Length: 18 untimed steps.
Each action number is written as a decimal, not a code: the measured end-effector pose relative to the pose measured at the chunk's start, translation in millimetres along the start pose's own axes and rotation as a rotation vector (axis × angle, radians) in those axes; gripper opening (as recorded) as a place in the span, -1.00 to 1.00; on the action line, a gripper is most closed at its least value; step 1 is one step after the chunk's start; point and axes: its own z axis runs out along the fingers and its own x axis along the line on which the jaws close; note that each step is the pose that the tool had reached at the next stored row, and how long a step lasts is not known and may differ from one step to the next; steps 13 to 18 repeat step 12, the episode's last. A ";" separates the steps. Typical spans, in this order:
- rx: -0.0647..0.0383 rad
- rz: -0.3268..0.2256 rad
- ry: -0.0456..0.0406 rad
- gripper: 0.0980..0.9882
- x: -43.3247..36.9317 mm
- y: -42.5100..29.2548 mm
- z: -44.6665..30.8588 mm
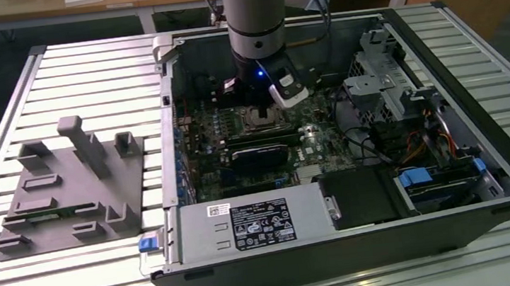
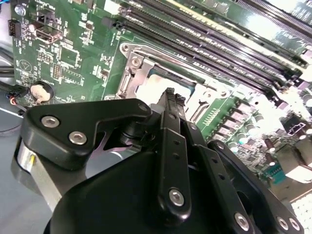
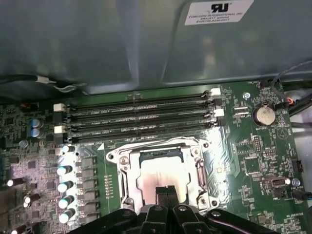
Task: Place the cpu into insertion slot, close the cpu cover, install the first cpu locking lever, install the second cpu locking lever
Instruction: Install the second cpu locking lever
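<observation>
Fingertips of the gripper (image 3: 167,191) (pressed together, clenched on nothing) hang over the silvery cpu (image 3: 161,178), seated inside the square metal-framed insertion slot (image 3: 123,178).

Exterior view looks down from afar; both wrist views closely share the insertion slot (image 3: 161,178)

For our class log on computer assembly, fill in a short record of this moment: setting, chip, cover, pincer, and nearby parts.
setting: open computer case on a slatted table
chip: cpu lies flat in the insertion slot, silvery top showing
cover: cpu cover frames the chip, lying around it in the first wrist view
pincer: pincer shut, tips together just over the chip's edge, holding nothing
nearby: long memory slots beside the socket; round coin battery on the green board
</observation>
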 end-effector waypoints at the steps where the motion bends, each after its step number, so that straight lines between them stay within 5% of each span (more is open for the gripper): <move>1: 0.006 0.000 -0.0007 -0.98 -0.5 1.6 0.3; 4: 0.020 -0.002 -0.0023 -0.98 -1.8 5.6 1.0; 18: 0.021 -0.002 -0.0025 -0.98 -1.8 6.9 1.2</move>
